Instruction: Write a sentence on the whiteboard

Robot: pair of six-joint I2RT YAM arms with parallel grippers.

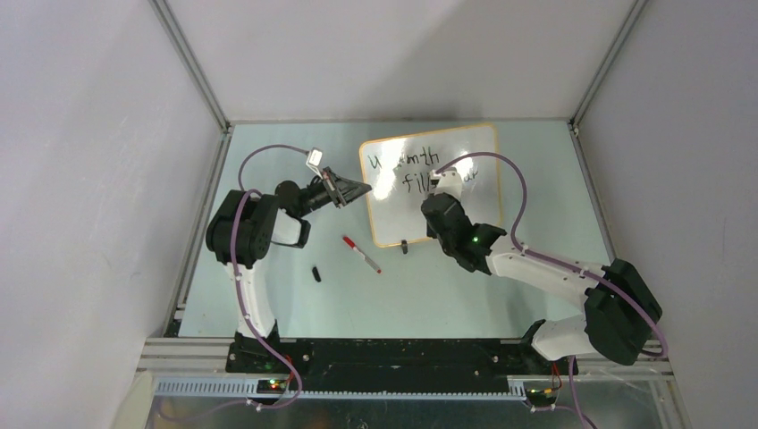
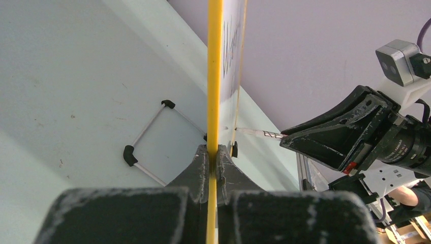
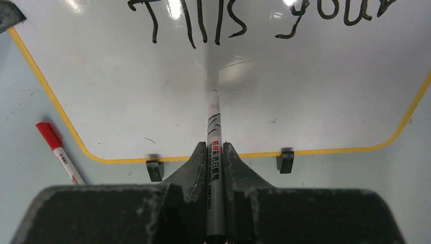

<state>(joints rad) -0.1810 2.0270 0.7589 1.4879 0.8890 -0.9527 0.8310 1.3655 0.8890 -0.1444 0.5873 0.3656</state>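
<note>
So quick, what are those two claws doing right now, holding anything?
Left gripper: closed on the whiteboard edge.
Right gripper: closed on a marker, its tip at the board.

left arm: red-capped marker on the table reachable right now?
Probably not yet. The left tool is shut on the whiteboard by its edge, so it is busy. The red-capped marker lies uncovered on the table near that arm; with the board released, the way looks free.

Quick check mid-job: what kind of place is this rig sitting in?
Probably a lab test cell: plain panel walls on aluminium framing enclose a pale tabletop, with an aluminium base rail along its near edge.
</note>
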